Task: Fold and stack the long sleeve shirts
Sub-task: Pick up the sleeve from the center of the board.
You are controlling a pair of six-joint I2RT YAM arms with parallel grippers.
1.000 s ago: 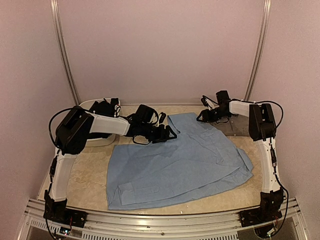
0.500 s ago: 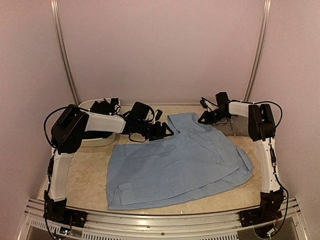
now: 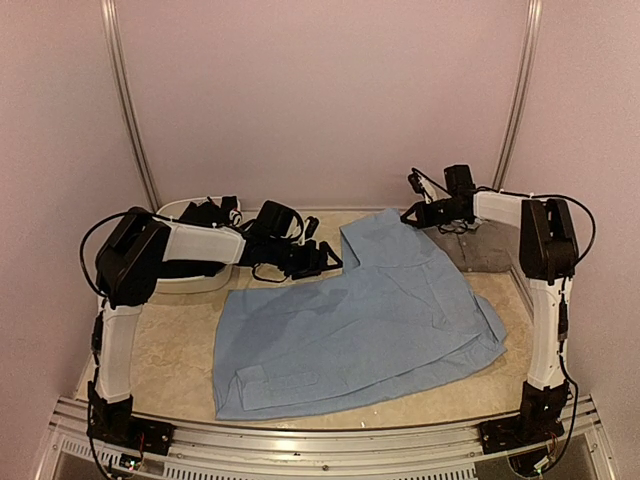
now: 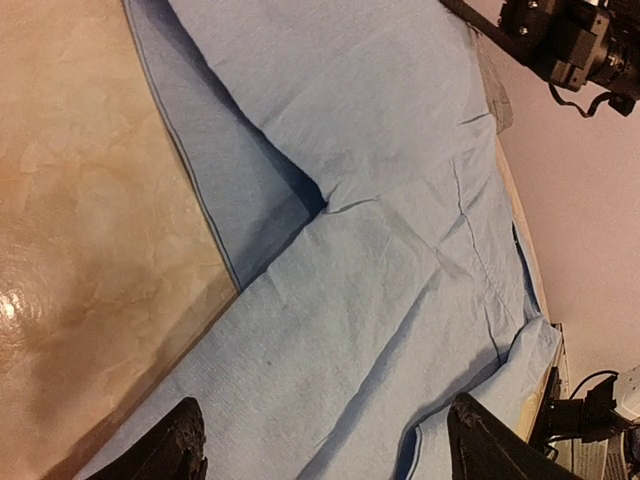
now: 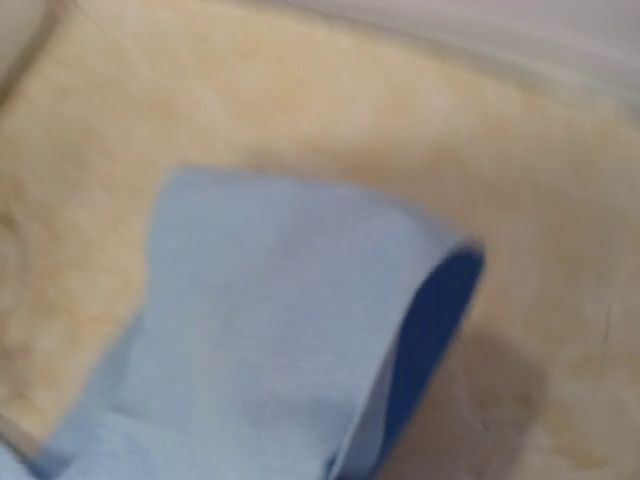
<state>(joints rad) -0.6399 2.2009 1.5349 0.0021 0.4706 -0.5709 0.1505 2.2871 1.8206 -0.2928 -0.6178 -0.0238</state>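
The light blue shirt lies spread across the table, with a cuffed sleeve along its near edge. My right gripper is shut on the shirt's far right corner, which is raised off the table. In the right wrist view a curled fold of the light blue shirt fills the lower frame, and my own fingers do not show. My left gripper stands open just above the shirt's far left edge. In the left wrist view its gripper has bare blue cloth between its fingers. A grey shirt lies at the far right.
A white tub stands at the far left behind my left arm, with dark things in it. Tan table shows to the left of the shirt. The pink back wall and two metal rails close the far side.
My right gripper has shut on the shirt's far corner and pulled it up and back to the right. My left gripper has drawn back a little and opened slightly wider.
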